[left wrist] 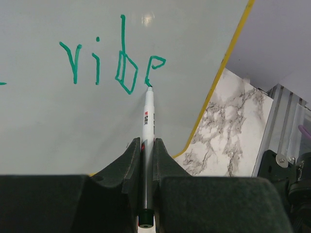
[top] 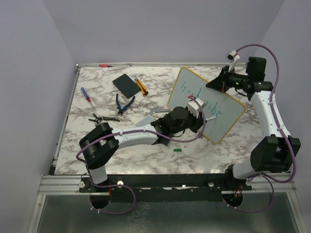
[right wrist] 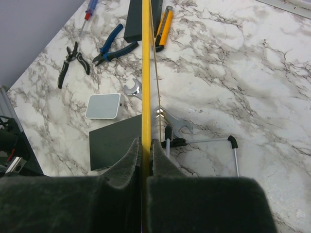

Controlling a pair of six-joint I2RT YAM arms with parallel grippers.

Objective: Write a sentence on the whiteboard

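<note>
Two arms work over a white counter (top: 146, 155) veined in grey marble, boxed in by plain pale lilac walls (top: 155, 29), with a ribbed aluminium rail (top: 63, 182) along its six o'clock edge. The whiteboard (top: 226, 119) stands tilted at about two o'clock from the counter's middle, its written face turned toward the left arm. The right jaws are clamped on its thin yellow rim, seen edge-on in the right wrist view. The left jaws are clamped on a white marker (left wrist: 148, 116), whose tip touches the board at the foot of the last letter. The sentence (left wrist: 116, 65) runs in green, and its nearest word reads "vibe".

Loose tools lie between ten and eleven o'clock: a black slab (top: 126, 85), a yellow utility knife (top: 141, 86) just beside it, blue-handled pliers (top: 124, 103), a screwdriver (top: 86, 95) and black cutters (top: 102, 118). A small green cap (top: 178, 150) lies on bare marble between five and six o'clock. Behind the board, a pale rounded pad (right wrist: 103, 106) lies near a wrench (right wrist: 132, 88).
</note>
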